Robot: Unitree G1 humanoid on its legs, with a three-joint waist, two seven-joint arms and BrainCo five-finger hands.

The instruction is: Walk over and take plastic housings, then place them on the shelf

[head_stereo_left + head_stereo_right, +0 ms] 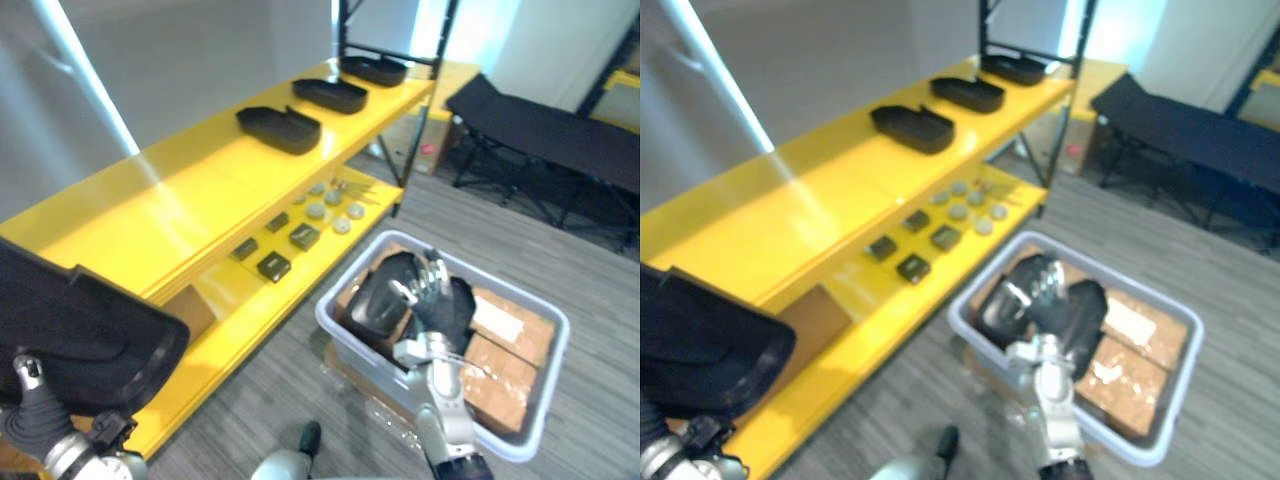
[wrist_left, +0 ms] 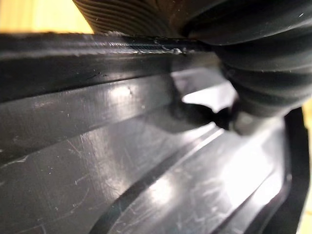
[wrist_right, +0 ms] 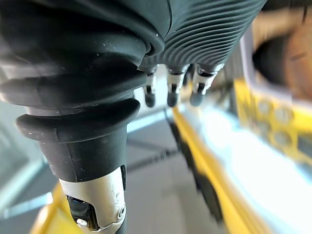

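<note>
My left hand [image 1: 38, 412] comes in at the lower left and holds up a large black plastic housing [image 1: 80, 330] over the near end of the yellow shelf [image 1: 180, 200]. In the left wrist view the housing's [image 2: 146, 161] rim sits pinched between the hand's ribbed cover and thumb [image 2: 258, 83]. Three more black housings [image 1: 280, 128] lie in a row on the shelf top further along. My right hand [image 1: 438, 312] hovers over a grey bin [image 1: 545, 320] with straight fingers [image 3: 170, 92] and nothing in them. A black housing [image 1: 372, 298] lies in the bin just beside that hand.
The bin stands on the grey carpet and also holds brown cardboard pieces [image 1: 500, 345]. Several small dark and round parts [image 1: 300, 235] lie on the lower yellow shelf. A black folding cot [image 1: 540, 130] stands at the back right.
</note>
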